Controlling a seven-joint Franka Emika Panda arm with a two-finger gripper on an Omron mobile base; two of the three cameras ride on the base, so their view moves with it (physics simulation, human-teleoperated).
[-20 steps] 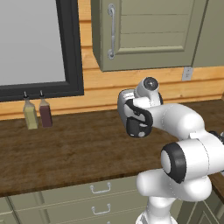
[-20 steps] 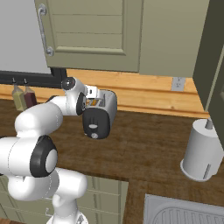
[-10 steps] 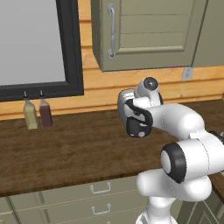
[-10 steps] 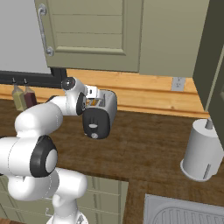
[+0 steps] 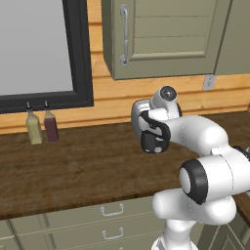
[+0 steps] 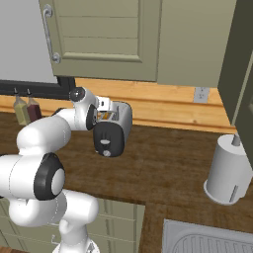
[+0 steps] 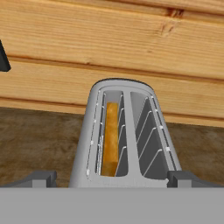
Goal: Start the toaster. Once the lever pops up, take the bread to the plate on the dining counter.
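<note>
The silver-grey toaster (image 6: pixel 120 120) stands on a dark brown wood-grain counter (image 6: pixel 168 163), near the plank wall; I cannot tell whether this is the dining counter. Its black end panel (image 5: pixel 152 142) with a round knob faces the room. In the hand view I look down on the toaster (image 7: pixel 87 144) from its near end. The bread (image 7: pixel 111 138) stands on edge in the left slot, and the right slot is empty. My gripper (image 7: pixel 113 181) is open, its fingertips (image 7: pixel 41 178) wide apart on either side of the toaster's near end, holding nothing. The plate is out of view.
Two small bottles (image 5: pixel 34 129) (image 5: pixel 50 126) stand at the wall left of the toaster. A white paper-towel roll (image 6: pixel 228 170) stands at the right, with a sink basin (image 6: pixel 207 242) in front of it. Green wall cabinets (image 5: pixel 166 39) hang overhead, and a dark-framed window (image 5: pixel 78 53) sits to the left.
</note>
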